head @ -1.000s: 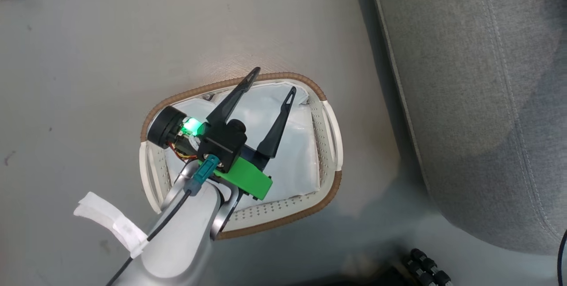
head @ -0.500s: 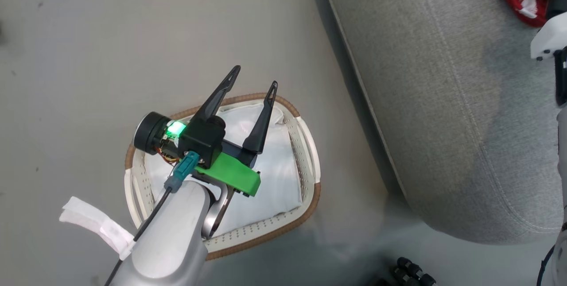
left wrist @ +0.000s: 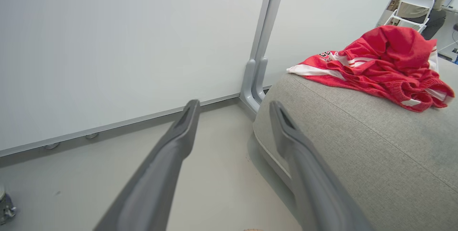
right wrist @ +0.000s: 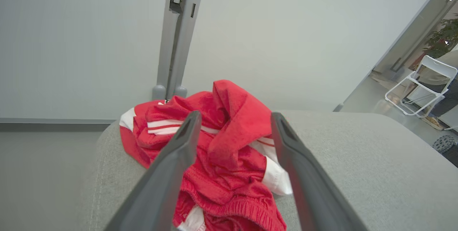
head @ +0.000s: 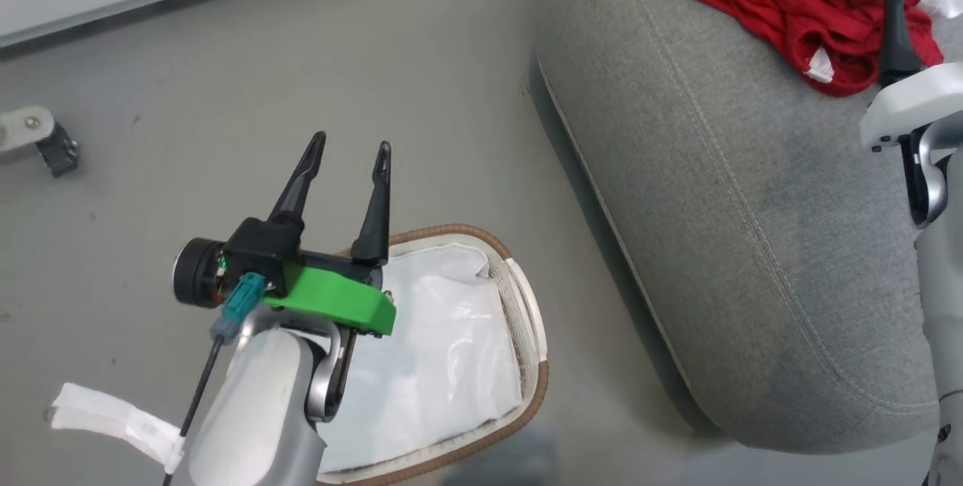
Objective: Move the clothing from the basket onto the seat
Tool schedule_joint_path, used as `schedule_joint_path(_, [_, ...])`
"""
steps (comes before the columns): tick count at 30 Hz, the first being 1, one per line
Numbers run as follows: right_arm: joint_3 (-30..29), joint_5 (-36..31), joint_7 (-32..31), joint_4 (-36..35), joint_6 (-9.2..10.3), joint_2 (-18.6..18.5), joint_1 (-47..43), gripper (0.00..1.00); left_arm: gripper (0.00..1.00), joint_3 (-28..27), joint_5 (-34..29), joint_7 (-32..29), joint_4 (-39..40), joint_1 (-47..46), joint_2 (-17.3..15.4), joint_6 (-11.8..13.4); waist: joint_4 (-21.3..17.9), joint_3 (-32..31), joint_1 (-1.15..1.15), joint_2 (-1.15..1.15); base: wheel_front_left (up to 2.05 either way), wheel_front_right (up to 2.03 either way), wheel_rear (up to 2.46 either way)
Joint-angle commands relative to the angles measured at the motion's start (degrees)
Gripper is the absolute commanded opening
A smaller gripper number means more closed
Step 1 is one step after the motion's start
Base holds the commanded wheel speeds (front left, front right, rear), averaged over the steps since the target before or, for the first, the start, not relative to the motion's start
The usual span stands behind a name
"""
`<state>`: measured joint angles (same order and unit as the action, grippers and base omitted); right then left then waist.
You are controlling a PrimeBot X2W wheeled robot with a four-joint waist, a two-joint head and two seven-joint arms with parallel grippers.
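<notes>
Red clothing [head: 790,12] w/ white stripes lies crumpled atop grey seat [head: 752,245], 1 o'clock in head view. White basket [head: 451,232], brown rim, sits upright at 6 o'clock.

Resembles an office bay: plain white partition panels [right wrist: 71,45] on a grey metal post [right wrist: 177,45], smooth grey floor [head: 414,57], white folding chair [right wrist: 437,67] beyond.

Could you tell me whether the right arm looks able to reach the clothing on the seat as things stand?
Probably yes: the right gripper is open and points straight at the clothing heaped on the seat, nothing between them.
</notes>
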<state>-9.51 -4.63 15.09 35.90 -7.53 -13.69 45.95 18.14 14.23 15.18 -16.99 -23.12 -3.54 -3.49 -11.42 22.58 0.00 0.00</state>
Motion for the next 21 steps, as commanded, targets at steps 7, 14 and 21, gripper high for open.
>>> schedule_joint_path(7, [4.2,3.1,0.1,-4.5,0.08,2.4,-4.4,1.0,1.0,-6.6,1.1,0.0,0.5,5.4,0.3,1.1,5.7,-8.9,0.0,0.0,0.0,0.0,0.0])
schedule_joint_path(14, [8.5,4.8,0.1,-7.9,0.09,6.1,-9.6,1.0,1.0,-12.2,1.5,-0.1,0.2,10.3,0.5,1.1,10.0,-12.5,0.0,0.0,0.0,0.0,0.0])
schedule_joint_path(21, [9.9,4.3,0.1,-11.8,0.08,9.6,-16.7,1.0,1.0,-16.1,2.0,-0.1,-0.7,15.4,0.6,0.5,13.4,-15.3,0.0,0.0,0.0,0.0,0.0])
